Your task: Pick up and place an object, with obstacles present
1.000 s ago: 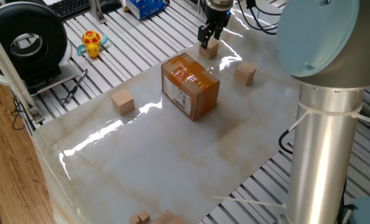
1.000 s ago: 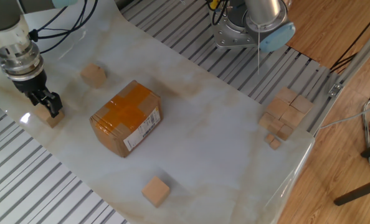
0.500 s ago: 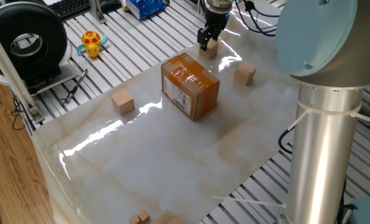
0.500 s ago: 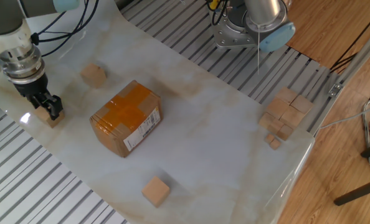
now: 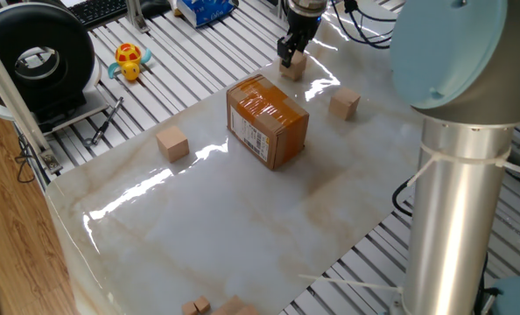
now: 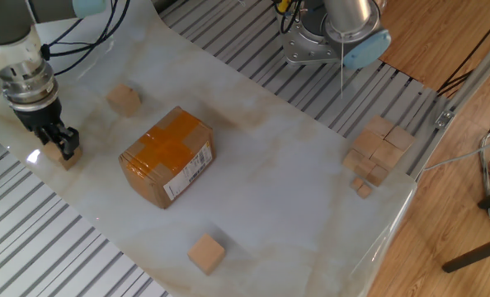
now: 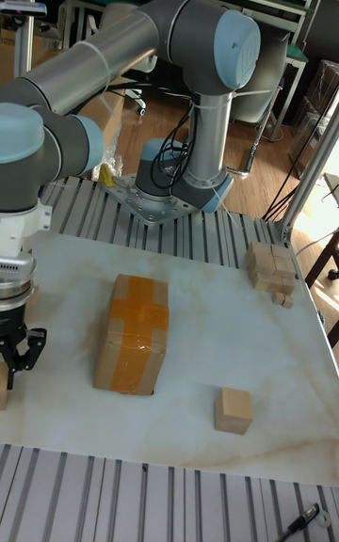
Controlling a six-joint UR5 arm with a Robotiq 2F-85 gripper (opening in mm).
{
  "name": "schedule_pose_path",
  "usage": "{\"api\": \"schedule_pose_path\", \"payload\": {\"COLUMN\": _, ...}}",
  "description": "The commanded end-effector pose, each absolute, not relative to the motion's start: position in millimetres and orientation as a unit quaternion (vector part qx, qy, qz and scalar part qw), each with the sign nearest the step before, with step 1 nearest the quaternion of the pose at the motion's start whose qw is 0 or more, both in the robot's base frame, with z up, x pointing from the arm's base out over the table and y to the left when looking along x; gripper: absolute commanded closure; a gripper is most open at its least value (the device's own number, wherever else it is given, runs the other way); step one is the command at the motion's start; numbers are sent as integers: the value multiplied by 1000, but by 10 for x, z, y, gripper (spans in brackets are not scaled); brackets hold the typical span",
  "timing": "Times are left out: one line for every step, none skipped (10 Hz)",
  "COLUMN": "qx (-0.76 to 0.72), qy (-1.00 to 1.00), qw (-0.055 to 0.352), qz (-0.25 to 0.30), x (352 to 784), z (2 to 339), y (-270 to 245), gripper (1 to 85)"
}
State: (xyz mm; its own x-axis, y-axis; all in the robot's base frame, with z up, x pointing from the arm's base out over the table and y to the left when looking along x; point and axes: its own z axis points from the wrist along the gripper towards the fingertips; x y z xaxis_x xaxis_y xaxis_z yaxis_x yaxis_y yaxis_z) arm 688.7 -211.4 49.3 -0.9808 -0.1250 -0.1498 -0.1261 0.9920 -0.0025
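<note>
The object, a small tan wooden cube (image 5: 294,69) (image 6: 68,155), sits at the far corner of the marble sheet. My gripper (image 5: 289,59) (image 6: 63,148) stands upright over it with its fingers closed on the cube's sides. In the tall fixed view the gripper (image 7: 19,358) is at the left edge and only a sliver of the cube (image 7: 3,399) shows. The chief obstacle, a taped cardboard box (image 5: 267,120) (image 6: 167,157) (image 7: 132,333), lies in the middle of the sheet, about one box length from the gripper.
Two more loose cubes (image 5: 344,104) (image 5: 172,143) lie either side of the box. A pile of cubes (image 6: 381,153) (image 7: 273,271) sits at the sheet's corner near the robot base. A yellow toy (image 5: 130,60) and a black reel (image 5: 41,61) are off the sheet.
The fingers, spread around the cube a second ago, have closed on it. Gripper and cube have shifted slightly away from the box.
</note>
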Motion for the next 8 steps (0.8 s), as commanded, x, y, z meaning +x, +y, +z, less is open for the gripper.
{"api": "schedule_pose_path", "payload": {"qx": -50, "qy": 996, "qw": 69, "qz": 20, "x": 6742, "z": 862, "y": -2012, "gripper": 843}}
{"api": "schedule_pose_path", "payload": {"qx": -50, "qy": 996, "qw": 68, "qz": 21, "x": 6687, "z": 975, "y": -2007, "gripper": 843}}
{"api": "schedule_pose_path", "payload": {"qx": -54, "qy": 996, "qw": 72, "qz": 19, "x": 6656, "z": 1052, "y": -2034, "gripper": 843}}
{"api": "schedule_pose_path", "payload": {"qx": -65, "qy": 995, "qw": 80, "qz": 7, "x": 6699, "z": 1056, "y": -2086, "gripper": 843}}
{"api": "schedule_pose_path", "payload": {"qx": -73, "qy": 994, "qw": 83, "qz": 7, "x": 6715, "z": 1059, "y": -2086, "gripper": 843}}
{"api": "schedule_pose_path", "payload": {"qx": -74, "qy": 994, "qw": 84, "qz": 13, "x": 6719, "z": 1061, "y": -2050, "gripper": 843}}
{"api": "schedule_pose_path", "payload": {"qx": -88, "qy": 990, "qw": 106, "qz": 23, "x": 6828, "z": 1085, "y": -1985, "gripper": 843}}
{"api": "schedule_pose_path", "payload": {"qx": -99, "qy": 988, "qw": 117, "qz": 29, "x": 6878, "z": 1099, "y": -1943, "gripper": 843}}
